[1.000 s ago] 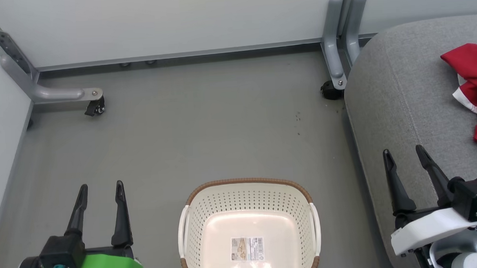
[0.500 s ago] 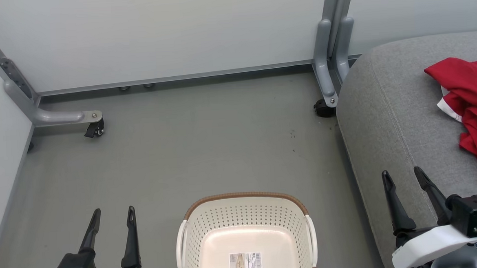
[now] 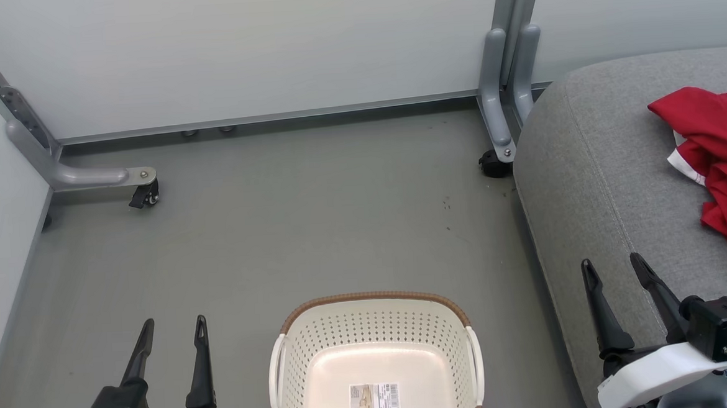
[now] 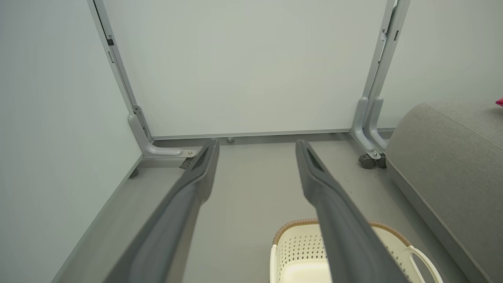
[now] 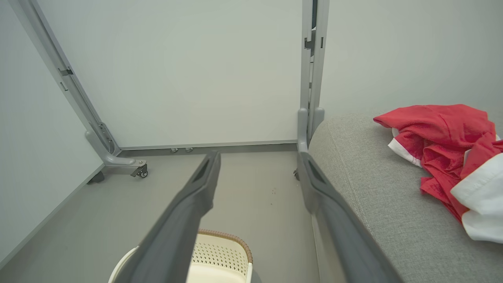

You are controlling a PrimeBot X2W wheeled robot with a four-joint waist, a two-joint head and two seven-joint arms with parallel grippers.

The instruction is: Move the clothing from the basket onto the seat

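Clothing (image 3: 718,142) lies in a crumpled red-and-white heap on the seat (image 3: 592,173). It is ahead and to the right of the right gripper (image 3: 611,260), well apart from the fingertips. Right jaws stand wide with nothing between them. They hang over the seat's left edge, fingers pointing away from the robot.

Basket (image 3: 374,298) stands on the floor (image 3: 315,231) between the two grippers, left of the right jaws and right of the left jaws, touching neither. Its bare bottom carries a label (image 3: 374,402).

Left gripper (image 3: 175,321) hangs over the floor, jaws wide, nothing between them.

Ahead of both jaw pairs, grey frame legs stand against pale wall panels. One castor (image 3: 494,165) sits just beside the seat's far left corner; another castor (image 3: 145,195) lies ahead of the left jaws.
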